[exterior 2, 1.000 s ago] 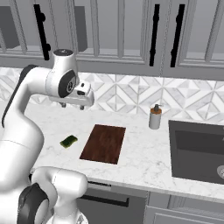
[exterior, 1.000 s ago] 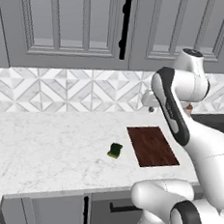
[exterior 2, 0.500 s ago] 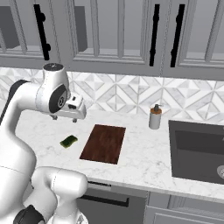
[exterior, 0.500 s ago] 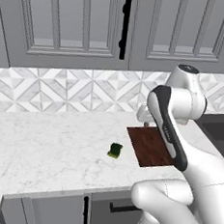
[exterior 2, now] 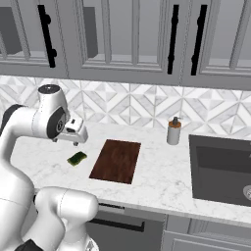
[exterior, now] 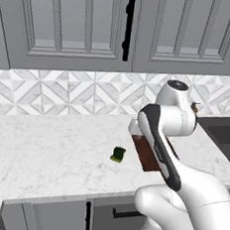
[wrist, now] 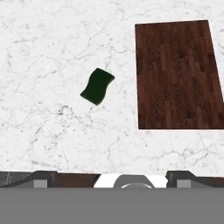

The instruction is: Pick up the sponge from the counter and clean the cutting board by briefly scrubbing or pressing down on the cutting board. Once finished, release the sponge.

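No brand, label or writing can be read on anything here. Nearest to me, my tool (exterior 2: 74, 133) hangs above the white marble table (exterior 2: 162, 171), clear of everything; its tips barely rise into the hand view, so I cannot tell how far apart its fingers stand, and it carries nothing that I can see. Below it on the table lies the sponge (wrist: 97, 86), a small dark green block turned at a slant, with a yellow side that shows from the left base view (exterior: 117, 154). It rests flat on the marble, near the left edge of the cutting board (wrist: 175, 74) but apart from it, with a strip of bare table between the two. The cutting board (exterior 2: 116, 160) is a dark reddish-brown rectangle with visible grain, lying flat with nothing on it; in the left base view my own arm covers much of it. Further right stands a small soap bottle (exterior 2: 173, 131) with a dark pump top, just beside the dark sink (exterior 2: 220, 169). Behind all this runs the white-and-grey tiled backsplash (exterior 2: 137, 105), and above it grey cabinet doors (exterior 2: 122, 39) with black handles (exterior 2: 171, 39).
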